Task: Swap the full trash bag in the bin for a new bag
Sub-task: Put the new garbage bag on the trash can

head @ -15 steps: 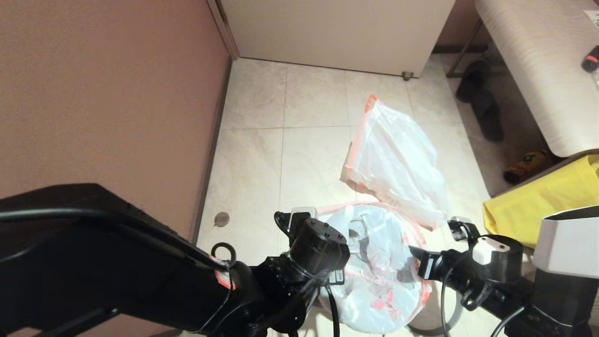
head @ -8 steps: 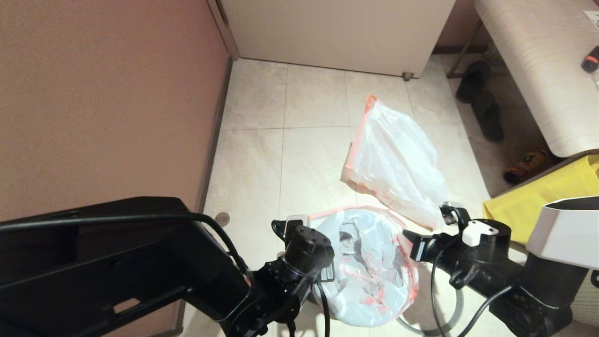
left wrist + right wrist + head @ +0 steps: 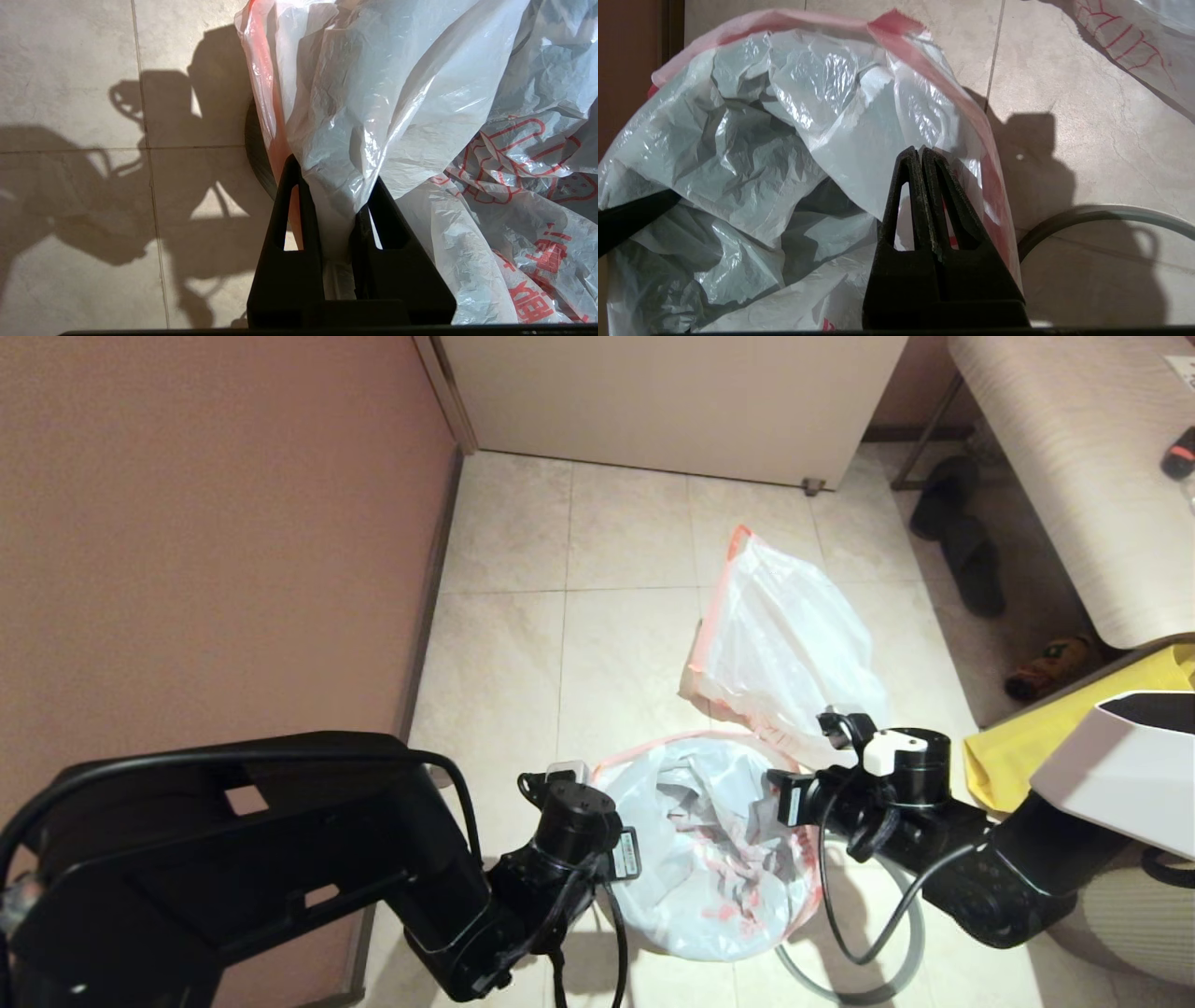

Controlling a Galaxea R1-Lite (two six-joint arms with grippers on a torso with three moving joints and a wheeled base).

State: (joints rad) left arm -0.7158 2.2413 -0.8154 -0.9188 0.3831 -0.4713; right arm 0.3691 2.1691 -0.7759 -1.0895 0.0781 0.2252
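Thin plastic film is what we are handling: the new bag (image 3: 709, 849), printed with red hands, sits draped in and over the bin (image 3: 256, 149) at the floor in front of us, between our two arms. We judge it very light, limp and slippery, quick to tear or slide out of a pinch, so the doubled pink hem is the best place to take hold, and opposite sides should be pulled evenly to spread the mouth over the bin's edge. The full bag (image 3: 784, 653) lies on the floor tiles just beyond, apart from the bin. The grey hoop (image 3: 878, 971) lies on the floor beside the bin, on our right, not yet fitted. Our left hand (image 3: 338, 219) is pinched on a gathered fold of the new bag at its hem, jaws a little apart with film bunched between them. Our right hand (image 3: 922, 163) is closed tight at the opposite hem; we judge it to be gripping a thin layer of film. The head view gives the whole layout but hides the left fingers behind the wrist; the right fingers' tips show at the bag's edge. Only the left wrist view shows a sliver of the bin's dark wall under the film; the head view and the right wrist view both show the crumpled inside of the opened bag.
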